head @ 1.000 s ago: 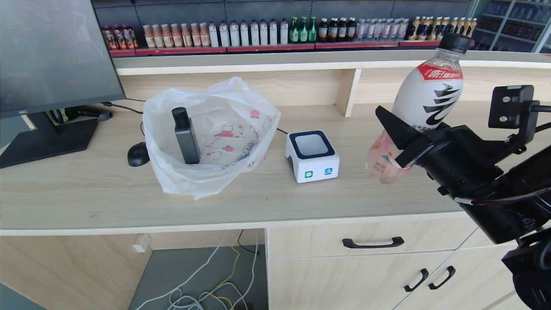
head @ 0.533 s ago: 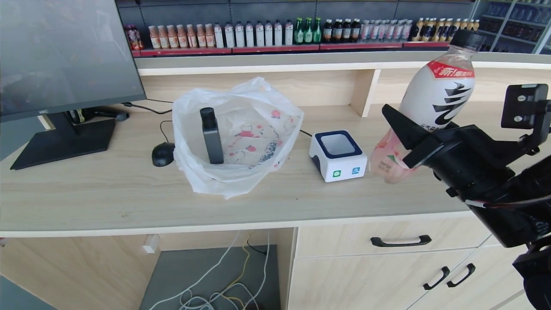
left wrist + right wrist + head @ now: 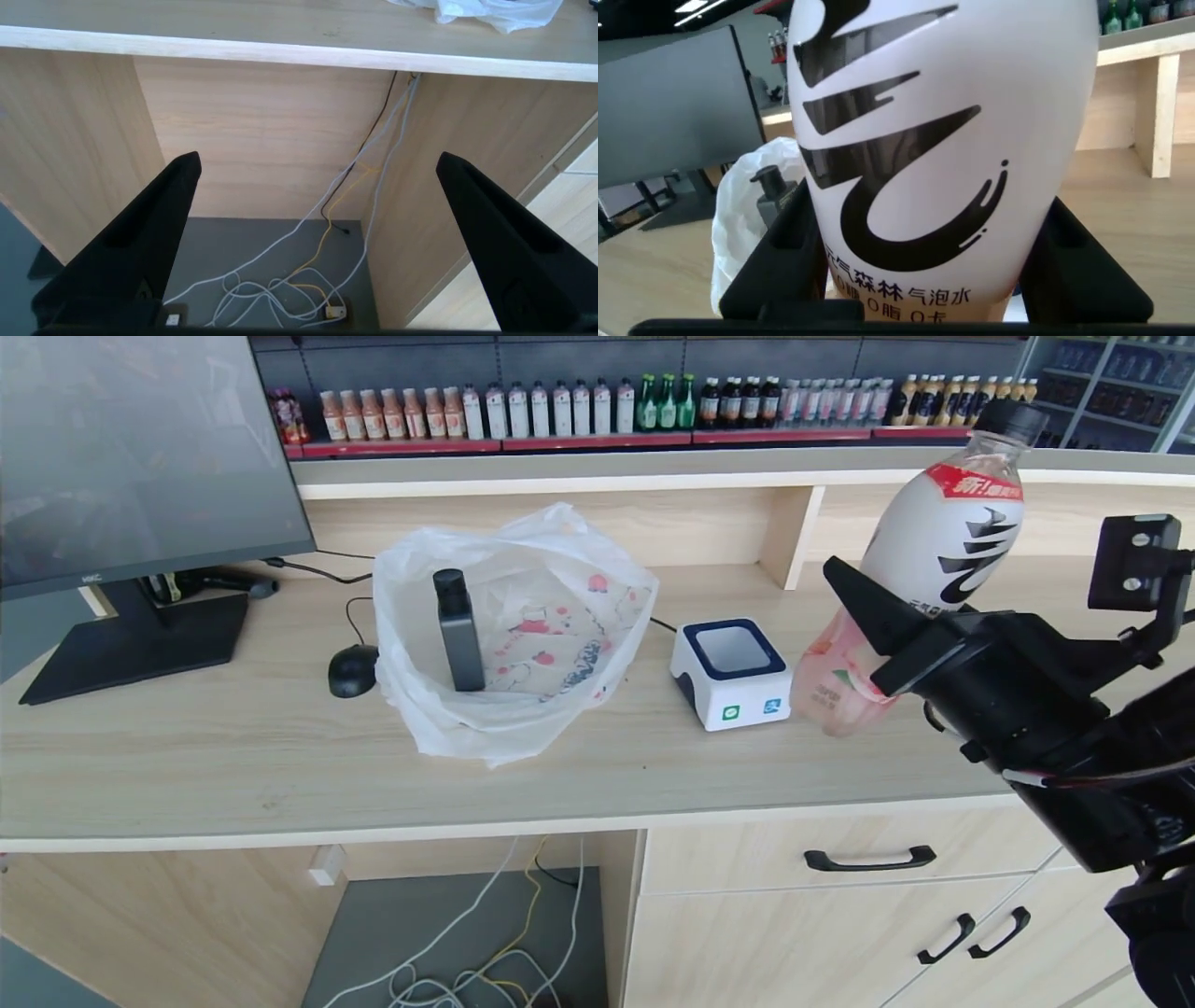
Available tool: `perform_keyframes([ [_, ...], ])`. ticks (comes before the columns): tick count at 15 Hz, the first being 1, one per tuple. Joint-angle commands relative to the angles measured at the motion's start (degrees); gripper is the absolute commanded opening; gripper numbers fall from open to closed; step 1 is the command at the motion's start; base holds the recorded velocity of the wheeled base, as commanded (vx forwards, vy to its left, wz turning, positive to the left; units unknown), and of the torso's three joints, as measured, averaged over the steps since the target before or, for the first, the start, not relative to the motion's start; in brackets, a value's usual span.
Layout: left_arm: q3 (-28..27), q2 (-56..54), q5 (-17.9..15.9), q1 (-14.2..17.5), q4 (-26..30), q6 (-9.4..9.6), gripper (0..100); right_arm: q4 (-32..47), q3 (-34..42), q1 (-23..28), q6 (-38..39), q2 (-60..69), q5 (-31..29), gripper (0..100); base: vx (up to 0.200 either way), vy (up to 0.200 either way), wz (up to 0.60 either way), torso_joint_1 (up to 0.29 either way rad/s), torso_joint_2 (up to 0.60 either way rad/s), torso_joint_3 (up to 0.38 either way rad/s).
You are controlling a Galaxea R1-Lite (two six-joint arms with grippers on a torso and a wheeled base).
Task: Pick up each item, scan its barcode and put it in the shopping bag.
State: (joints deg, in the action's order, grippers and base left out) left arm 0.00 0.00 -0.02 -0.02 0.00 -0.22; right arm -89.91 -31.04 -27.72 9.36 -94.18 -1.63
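The right gripper (image 3: pixel 864 625) clamps the drink bottle (image 3: pixel 934 541) round its lower half, tilted, its base near the white scanner (image 3: pixel 733 677).

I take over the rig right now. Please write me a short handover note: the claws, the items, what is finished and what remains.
Left claw: open, empty, low in front of the gap under the counter.
Right claw: shut on the drink bottle, held tilted in the air to the right of the scanner, not over it.
Done: a dark bottle stands in the shopping bag.
Left: show the drink bottle to the scanner (whether it was scanned cannot be told), then put it in the bag.
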Motion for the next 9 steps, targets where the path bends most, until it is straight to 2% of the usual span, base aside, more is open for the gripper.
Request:
perform_keyframes([
  [1, 0.0, 0.0, 0.0, 0.0, 0.0, -0.04, 100, -0.1, -2.7, -0.1, 4.2, -1.6, -0.3, 0, 0.0, 0.0, 0.0, 0.0, 0.0, 0.0],
  [5, 0.0, 0.0, 0.0, -0.1, 0.0, -0.04, 100, 3.9, -13.4, 0.2, 8.2, -5.8, -0.3, 0, 0.0, 0.0, 0.0, 0.0, 0.0, 0.0],
  [7, 0.0, 0.0, 0.0, 0.0, 0.0, -0.04, 100, 11.9, -20.4, 0.3, 13.6, -6.7, -0.8, 0, 0.0, 0.0, 0.0, 0.0, 0.0, 0.0],
  [9, 0.0, 0.0, 0.0, 0.0, 0.0, -0.04, 100, 19.0, -27.1, 0.2, 20.0, -8.0, -6.4, 0, 0.0, 0.0, 0.0, 0.0, 0.0, 0.0],
])
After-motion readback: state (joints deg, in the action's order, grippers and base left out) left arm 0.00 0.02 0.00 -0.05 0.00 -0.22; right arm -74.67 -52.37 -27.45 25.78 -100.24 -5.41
